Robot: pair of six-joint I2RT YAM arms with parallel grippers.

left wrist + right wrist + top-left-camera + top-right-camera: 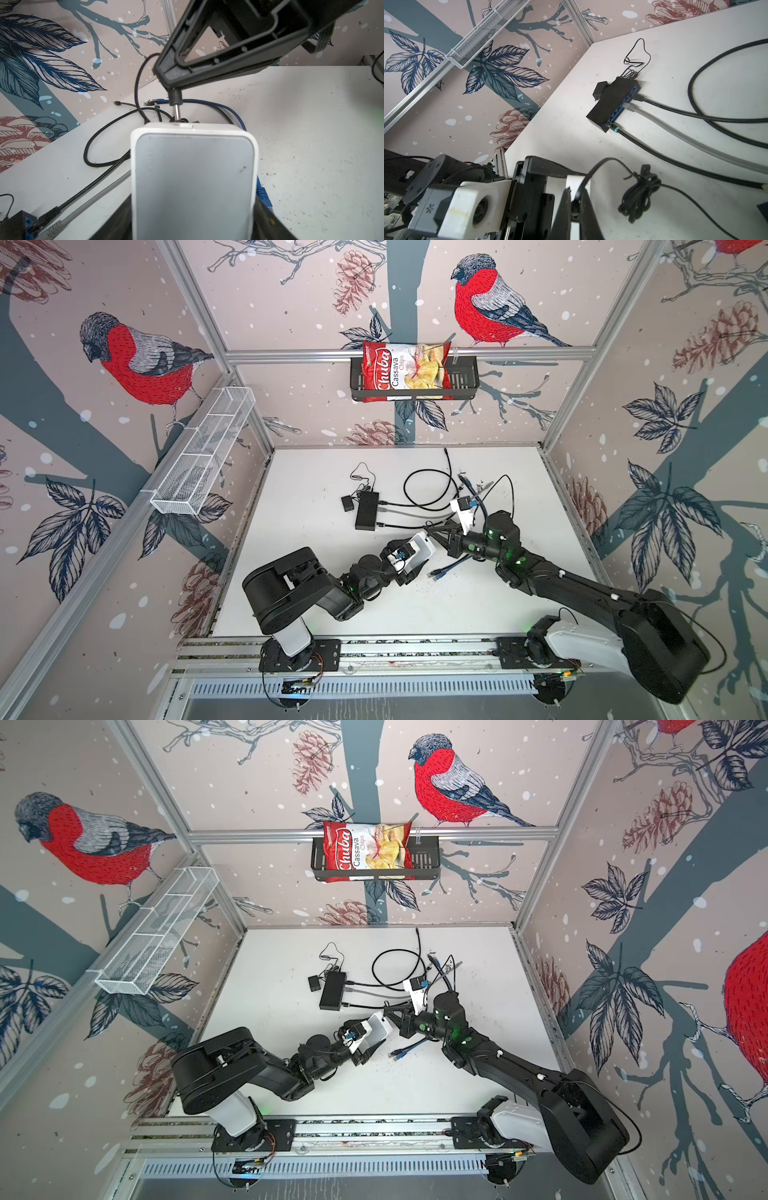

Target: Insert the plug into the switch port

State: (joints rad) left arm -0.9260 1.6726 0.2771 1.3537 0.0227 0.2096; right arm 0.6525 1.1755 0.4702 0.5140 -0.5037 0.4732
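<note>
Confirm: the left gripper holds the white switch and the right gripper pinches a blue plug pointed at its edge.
Not blue. The left gripper holds the white switch and the right gripper pinches a black, silver-tipped plug pointed at its edge, as the left wrist view shows.

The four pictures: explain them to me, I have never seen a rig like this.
Two robot arms stand at the front of a white table. Two pictures look down from overhead; two come from cameras on the arms' wrists. The left gripper clasps a white box. The right gripper, shut, pinches a black plug, its metal pin meeting the box's end; whether it is in, I cannot tell. On the table lie a black box with three cables plugged in and a blue cable. A chip bag sits in a wall basket.
</note>
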